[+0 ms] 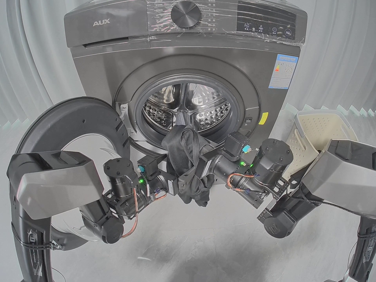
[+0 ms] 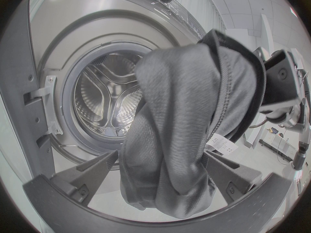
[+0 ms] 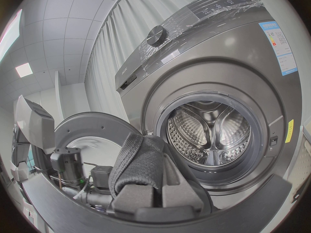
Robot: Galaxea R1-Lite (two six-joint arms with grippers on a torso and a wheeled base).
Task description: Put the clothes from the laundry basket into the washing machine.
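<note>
A black garment (image 1: 186,149) hangs in front of the washing machine's open drum (image 1: 188,102), its upper end at the lower lip of the opening. My right gripper (image 1: 201,163) is shut on the cloth's upper part. The right wrist view shows that gripper (image 3: 158,175) pinching a fold of the garment (image 3: 136,159). My left gripper (image 1: 181,185) is lower down at the garment's side. In the left wrist view this gripper (image 2: 162,156) is open, its fingers (image 2: 97,169) spread wide, and the garment (image 2: 181,114) hangs between them.
The round machine door (image 1: 66,126) is swung fully open to the left, behind my left arm. A cream perforated laundry basket (image 1: 321,128) stands to the right of the machine, partly hidden by my right arm. Bare grey floor lies in front.
</note>
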